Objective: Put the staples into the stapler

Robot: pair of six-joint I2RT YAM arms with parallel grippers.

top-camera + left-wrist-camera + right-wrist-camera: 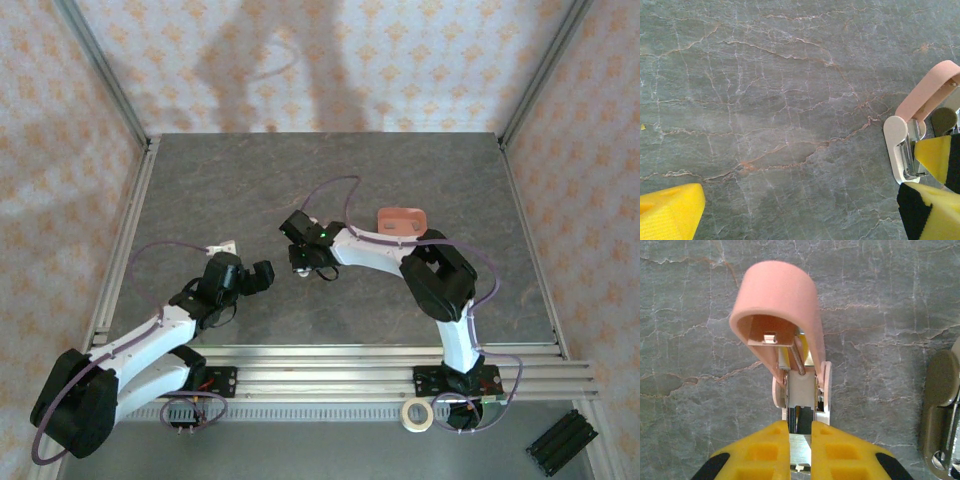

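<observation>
Top external view: both arms reach over the grey marbled stone-look tabletop (440, 170), and their black grippers are close together near its middle. The right gripper (300, 264) points down at the surface, with the left gripper (262, 276) just beside it on the left. A salmon-pink rectangular tray (402, 220) lies behind the right arm, well apart from both grippers. A roll of pale tape (417, 414) and a black ribbed block (563, 441) sit at the near edge beyond the rails.

From the right wrist, the right gripper (800, 435) is clamped on the pale pink plastic mini stapler (785, 295). Its yellow pads (762, 450) are pressed in from both sides on the slim silver metal part at the stapler's near end. The rounded pink lid is swung up and away from the base, showing the spring rod and the metal clip inside. Whether the silver between the pads is the channel alone or also the staples cannot be told. A dull olive-grey rounded object (940, 400) lies just right of the stapler.

From the left wrist, the left gripper (801, 200) has its jaws spread wide over bare tabletop and holds nothing. The stapler (900, 145) rests on the surface at the right edge with its lid raised.
</observation>
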